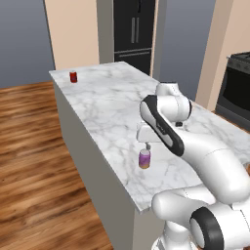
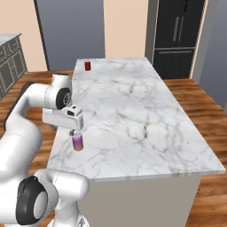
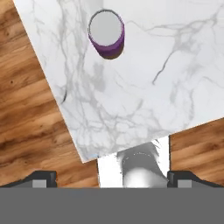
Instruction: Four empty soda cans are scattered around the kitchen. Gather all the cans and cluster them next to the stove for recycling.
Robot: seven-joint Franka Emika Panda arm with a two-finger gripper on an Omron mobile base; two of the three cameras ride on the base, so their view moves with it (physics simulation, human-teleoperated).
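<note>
- Hand view looks straight down on the purple can [image 3: 106,33], standing upright on the marble island counter [image 3: 144,83] near one of its long edges, with wood floor [image 3: 30,109] beyond that edge.
- The gripper [image 3: 111,177] hangs above the can, and its fingertips [image 3: 41,178] sit far apart at the bottom corners of the frame, so the claw is wide open and holds nothing.
- From the left base camera the can [image 1: 144,158] stands just under the hand, close to the counter's near corner; the right base camera shows the same can [image 2: 77,142] below the hand.
- A red can [image 1: 73,76] stands upright at the far end of the island, well apart from the purple one.
- The stove [image 1: 237,88] shows at the right edge of the left base picture, off the island, so no can is near it yet.
- Risk: the can lies off-centre in the hand camera, toward the top of the frame. A straight descent from here would likely bring the fingers down short of the can.
- Risk: the counter edge is close, so a knocked can could roll off onto the floor.
- Risk: an empty can is light, and a one-sided closing touch may push it away rather than trap it.
</note>
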